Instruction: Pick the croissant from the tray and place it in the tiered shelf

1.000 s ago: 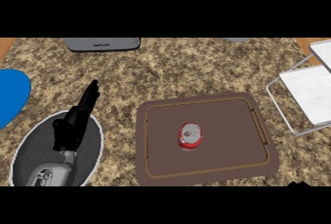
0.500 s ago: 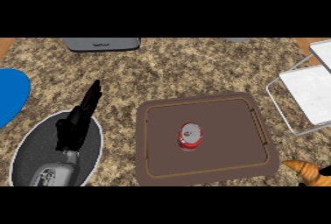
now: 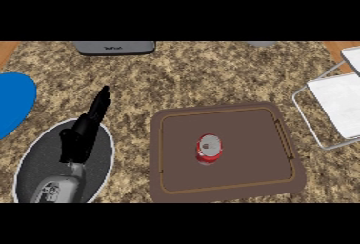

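Croissant: not seen on the tray [image 3: 281,143]; only a red can [image 3: 209,148] at its middle.
Left hand [image 3: 88,126]: fingers straight, nothing held, left of the tray.
Right hand: unseen.
Tiered shelf [image 3: 336,107]: counter's right edge.

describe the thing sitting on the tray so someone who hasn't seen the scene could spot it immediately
Find the brown tray with rounded corners on the speckled granite counter, right of the dark grey plate. Near its middle stands a small red can, seen from above, with a silver top. It is the only thing on the tray and the only red thing in view.
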